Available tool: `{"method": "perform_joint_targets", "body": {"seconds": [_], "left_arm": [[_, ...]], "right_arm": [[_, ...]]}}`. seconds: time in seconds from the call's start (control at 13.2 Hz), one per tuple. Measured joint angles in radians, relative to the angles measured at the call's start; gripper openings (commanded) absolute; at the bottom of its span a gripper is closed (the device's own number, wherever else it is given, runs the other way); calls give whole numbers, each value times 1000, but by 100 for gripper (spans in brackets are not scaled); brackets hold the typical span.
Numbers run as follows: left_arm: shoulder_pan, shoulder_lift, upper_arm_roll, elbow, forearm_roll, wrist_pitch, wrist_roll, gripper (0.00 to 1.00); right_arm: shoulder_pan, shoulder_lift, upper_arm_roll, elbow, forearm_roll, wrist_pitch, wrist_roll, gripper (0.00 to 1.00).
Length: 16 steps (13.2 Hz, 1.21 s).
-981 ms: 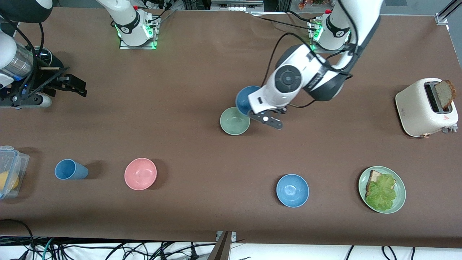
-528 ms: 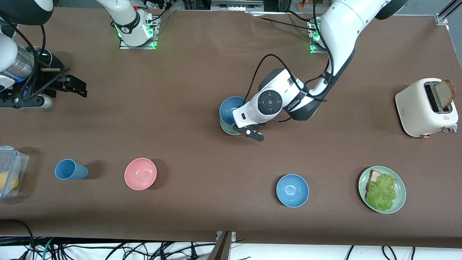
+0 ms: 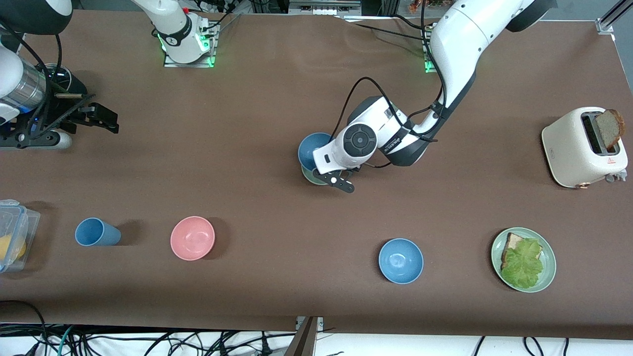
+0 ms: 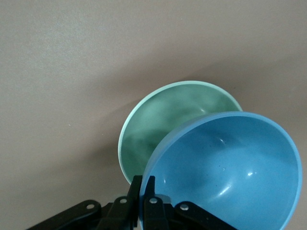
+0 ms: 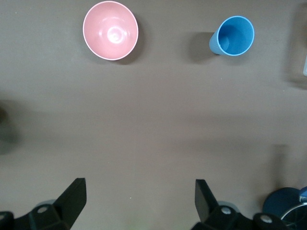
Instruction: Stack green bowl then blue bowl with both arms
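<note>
My left gripper (image 4: 144, 184) is shut on the rim of the blue bowl (image 3: 310, 147) and holds it tilted just over the green bowl (image 3: 310, 178). The green bowl stands on the table near the middle, mostly covered in the front view. In the left wrist view the blue bowl (image 4: 230, 163) overlaps about half of the green bowl (image 4: 165, 117); I cannot tell whether they touch. My right gripper (image 3: 101, 117) is open and empty, waiting above the table at the right arm's end; its fingers (image 5: 74, 194) stand wide apart.
A brighter blue bowl (image 3: 400, 260), a pink bowl (image 3: 192, 238) and a blue cup (image 3: 96, 232) stand nearer the front camera. A green plate (image 3: 550, 274) with bread and lettuce and a toaster (image 3: 578, 148) are at the left arm's end. A plastic box (image 3: 12, 232) is at the right arm's end.
My left gripper carried the blue bowl from beside the green bowl to over it and lowered it. The right arm has not moved.
</note>
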Motion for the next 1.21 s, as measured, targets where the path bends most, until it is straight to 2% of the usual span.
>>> {"method": "perform_joint_targets", "body": {"seconds": [0.08,0.15,0.23,0.3,0.38,0.45,0.91,1.06,1.21], "left_arm": [[0,3,1,0,2,1,0,1],[0,4,2,0,3,3,0,10],[0,5,3,1,3,7,0,26],[0,5,4,1,3,20,0,49],[0,5,5,1,3,36,0,66],[0,6,5,1,3,45,0,100],[27,-5,16,30,3,24,0,100],[62,-53,16,53,3,-56,0,100],[99,-143,21,67,3,-171,-1,100]], "right_arm": [[0,0,0,0,0,0,0,100],[0,0,0,1,0,0,0,100],[0,0,0,1,0,0,0,100],[0,0,0,1,0,0,-1,100],[0,0,0,1,0,0,-1,100],[0,0,0,1,0,0,-1,100],[1,0,0,3,0,1,-1,100],[1,1,0,4,0,3,-1,100],[1,1,0,5,0,13,-1,100]]}}
